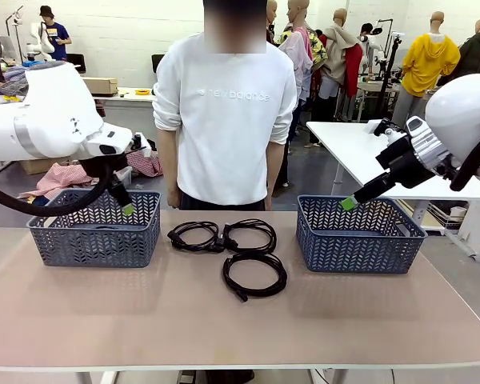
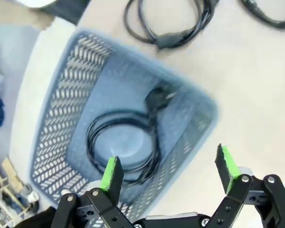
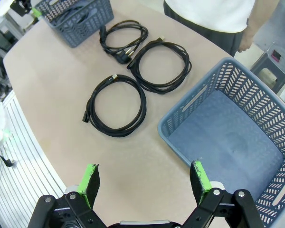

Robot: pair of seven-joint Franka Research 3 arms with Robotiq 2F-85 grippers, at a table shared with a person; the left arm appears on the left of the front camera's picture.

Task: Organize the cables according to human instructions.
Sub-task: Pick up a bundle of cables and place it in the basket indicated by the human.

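Note:
Three black coiled cables lie on the table between two baskets: one at the back left (image 1: pixel 194 235), one at the back right (image 1: pixel 250 234), one nearer me (image 1: pixel 254 274). A further cable (image 2: pixel 123 147) lies coiled inside the left grey basket (image 1: pixel 94 228). My left gripper (image 2: pixel 168 168) hangs open above that basket's near side, holding nothing. Over the right basket (image 3: pixel 237 118), which has nothing in it, my right gripper (image 3: pixel 145 180) is open as well. The right wrist view shows the same three table cables (image 3: pixel 116 110), (image 3: pixel 162 66), (image 3: pixel 125 35).
A person in a white sweatshirt (image 1: pixel 224 120) stands at the far edge, hands down at the sides. The right basket (image 1: pixel 360 234) sits at the table's right. Bare tabletop (image 1: pixel 224 328) stretches in front of the cables.

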